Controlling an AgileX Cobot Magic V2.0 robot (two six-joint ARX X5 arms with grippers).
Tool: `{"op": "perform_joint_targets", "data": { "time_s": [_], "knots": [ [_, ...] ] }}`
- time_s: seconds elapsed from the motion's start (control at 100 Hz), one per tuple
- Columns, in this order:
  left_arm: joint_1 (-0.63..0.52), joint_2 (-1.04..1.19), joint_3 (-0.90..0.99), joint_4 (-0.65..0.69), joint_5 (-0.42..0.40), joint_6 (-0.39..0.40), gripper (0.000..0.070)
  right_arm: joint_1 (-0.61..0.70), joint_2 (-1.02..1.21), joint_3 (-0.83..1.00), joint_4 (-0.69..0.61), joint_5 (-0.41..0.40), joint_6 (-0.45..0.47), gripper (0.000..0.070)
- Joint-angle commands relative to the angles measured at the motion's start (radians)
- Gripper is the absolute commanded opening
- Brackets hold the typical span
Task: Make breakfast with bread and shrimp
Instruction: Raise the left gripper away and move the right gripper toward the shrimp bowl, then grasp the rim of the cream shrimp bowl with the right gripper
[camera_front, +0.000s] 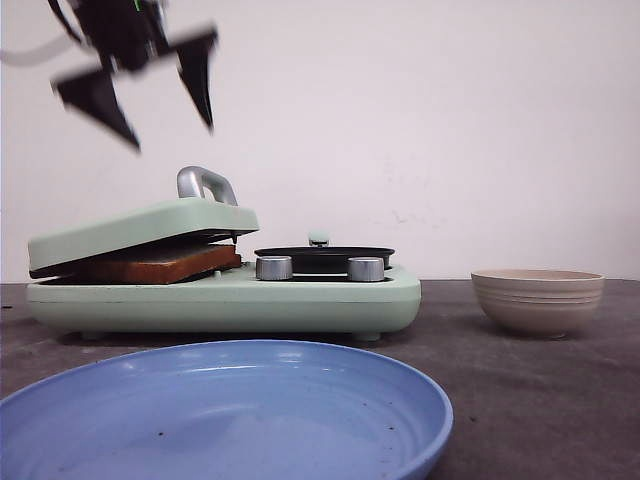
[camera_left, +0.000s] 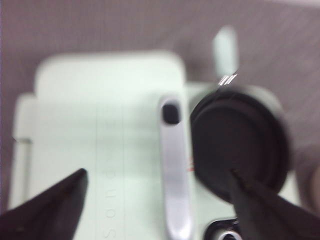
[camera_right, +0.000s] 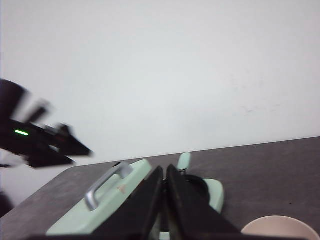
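The bread lies browned inside the pale green sandwich maker, and the lid rests tilted on top of it. My left gripper hangs open and motion-blurred high above the lid's silver handle. In the left wrist view the open gripper straddles the handle from above, holding nothing. My right gripper is shut with nothing between its fingers, raised off to the side of the sandwich maker. No shrimp is in view.
A black open pan sits on the appliance's right half behind two silver knobs. A beige bowl stands at the right, and a large blue plate lies at the front. A white wall rises close behind.
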Motion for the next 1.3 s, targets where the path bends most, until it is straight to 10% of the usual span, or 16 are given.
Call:
{"op": "perform_joint_targets", "data": {
  "time_s": [0.0, 0.24, 0.71, 0.81, 0.95, 1.29],
  "knots": [
    [-0.01, -0.048, 0.021, 0.006, -0.011, 0.027, 0.0342, -0.008, 0.02, 0.004, 0.0, 0.006, 0.004, 0.0001],
    [-0.012, -0.297, 0.021, -0.003, -0.01, 0.121, 0.0011, -0.109, 0.169, 0.073, -0.121, -0.011, 0.056, 0.0001],
    [-0.036, -0.678, 0.021, -0.204, 0.013, 0.113, 0.001, -0.521, 0.809, 0.459, -0.357, -0.453, -0.01, 0.0002],
    [-0.037, -0.746, 0.021, -0.232, 0.027, 0.103, 0.001, -0.568, 0.94, 0.513, -0.377, -0.473, -0.008, 0.003],
    [-0.036, -0.832, 0.021, -0.306, 0.022, 0.105, 0.001, -0.607, 1.084, 0.544, -0.381, -0.476, 0.019, 0.0338],
    [-0.036, -0.969, 0.017, -0.414, -0.097, 0.171, 0.001, -0.621, 1.321, 0.545, -0.362, -0.527, 0.061, 0.034]
  ]
}}
